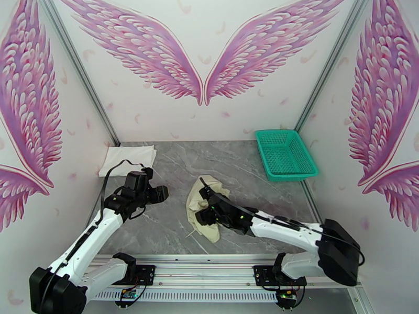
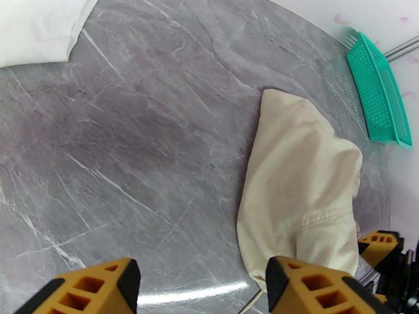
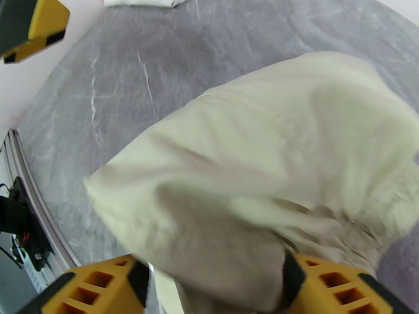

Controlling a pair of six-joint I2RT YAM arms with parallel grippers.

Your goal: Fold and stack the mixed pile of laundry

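Observation:
A cream-beige garment [image 1: 198, 199] lies bunched at mid-table, a thin cord trailing from its near edge. My right gripper [image 1: 205, 213] rests on its near part. In the right wrist view the cream cloth [image 3: 262, 153] bulges between the widely spread orange fingers [image 3: 105, 286] of the right gripper [image 3: 209, 289], whose jaws stand open. A folded white garment [image 1: 128, 155] lies at the far left corner. My left gripper [image 1: 160, 193] hovers left of the cream garment [image 2: 298, 174]. The left gripper [image 2: 201, 289] is open with only bare table between its fingers.
A teal-green mesh basket [image 1: 285, 153] stands at the far right, beside the wall. Grey marble tabletop [image 1: 173, 226] lies bare between the two garments. An aluminium rail [image 1: 209, 262] runs along the near edge. Walls close in on three sides.

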